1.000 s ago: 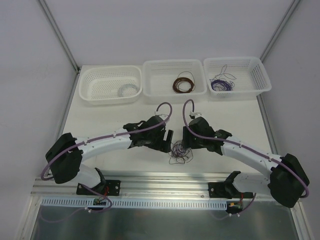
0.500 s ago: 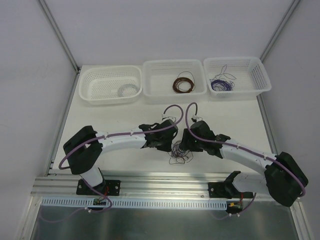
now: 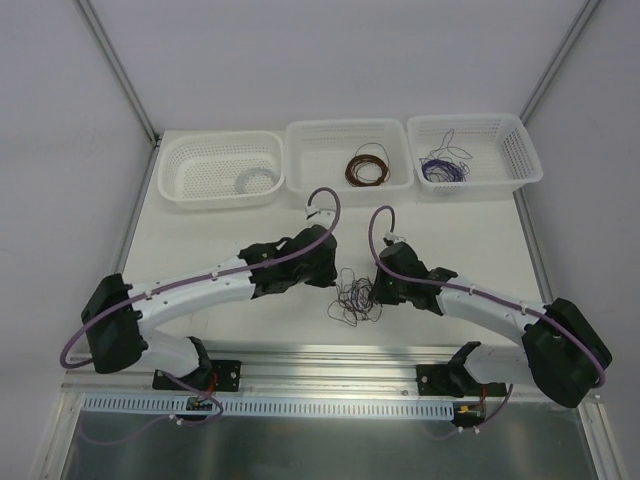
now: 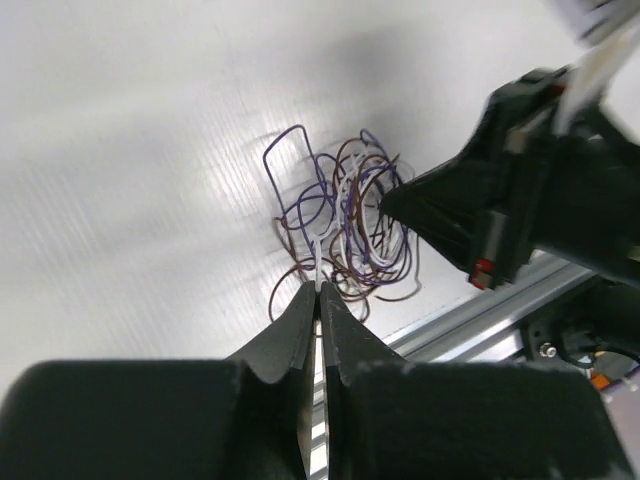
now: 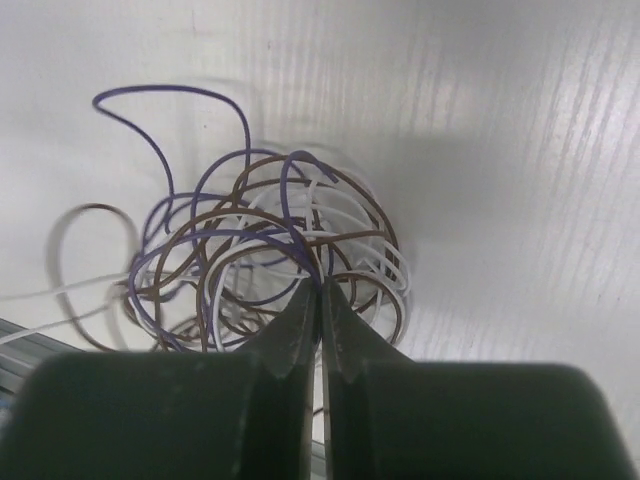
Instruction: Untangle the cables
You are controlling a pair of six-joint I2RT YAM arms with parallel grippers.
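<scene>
**Inspector:** Where are the cables (image 3: 355, 298) lying in relation to the middle basket (image 3: 347, 126)?

**Assessor:** They are lying on the table (image 3: 220, 245), well to the near side of the middle basket and roughly in line with its centre. They are forming one loose snarl of purple, dark brown and pale strands, with every loop crossing others.

**Inspector:** What is the left gripper (image 4: 319, 290) doing?

**Assessor:** It is sitting on the near side of the middle basket, just left of that centre line. Its jaws are pressing fully together, and a pale strand is running straight into the tips, so it appears to be pinching that strand.

**Inspector:** And the right gripper (image 5: 320, 287)?

**Assessor:** It is working on the near side of the middle basket as well, under the basket's right-hand half. Its jaws are likewise closing down to no gap. Purple and brown strands are disappearing between the tips (how many, I cannot tell).

**Inspector:** What is the basket itself holding?

**Assessor:** The middle basket is holding a neat brown coil (image 3: 367, 167). The left basket (image 3: 185, 150), beside it, is holding a white coil (image 3: 255, 180). The right basket (image 3: 525, 150), on its other side, is holding loose purple wire (image 3: 443, 168).
</scene>
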